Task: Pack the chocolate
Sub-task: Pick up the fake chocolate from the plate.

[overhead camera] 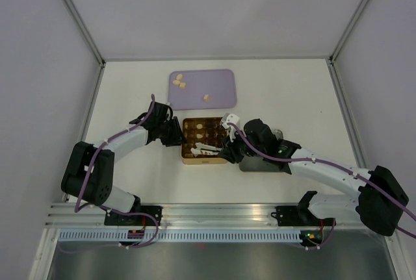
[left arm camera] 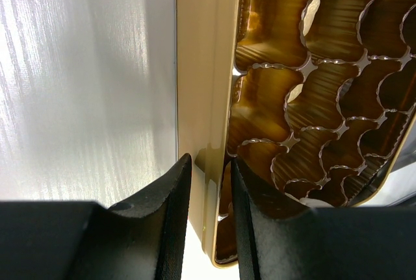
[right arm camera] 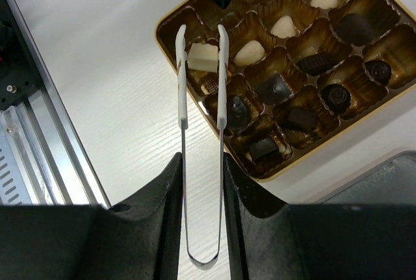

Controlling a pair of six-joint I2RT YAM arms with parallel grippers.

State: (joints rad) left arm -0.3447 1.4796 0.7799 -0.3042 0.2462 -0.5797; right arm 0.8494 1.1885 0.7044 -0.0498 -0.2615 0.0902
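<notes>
The gold tin (overhead camera: 190, 158) lies mid-table, its cells holding cream and dark chocolate (right arm camera: 284, 26). My left gripper (left arm camera: 209, 163) is shut on the tin's left wall (left arm camera: 207, 85), one finger outside and one inside. Metal tweezers (right arm camera: 201, 228) are clamped in my shut right gripper (right arm camera: 201, 163). Their white tips pinch a pale cream cube (right arm camera: 203, 58) at a cell in the tin's near-left corner. I cannot tell whether the cube rests in the cell. More cream pieces (overhead camera: 179, 82) lie on the purple tray (overhead camera: 218, 82) behind the tin.
A grey lid (overhead camera: 260, 164) lies under my right arm, right of the tin. The aluminium rail (overhead camera: 208, 215) runs along the table's near edge. White walls enclose the table on three sides.
</notes>
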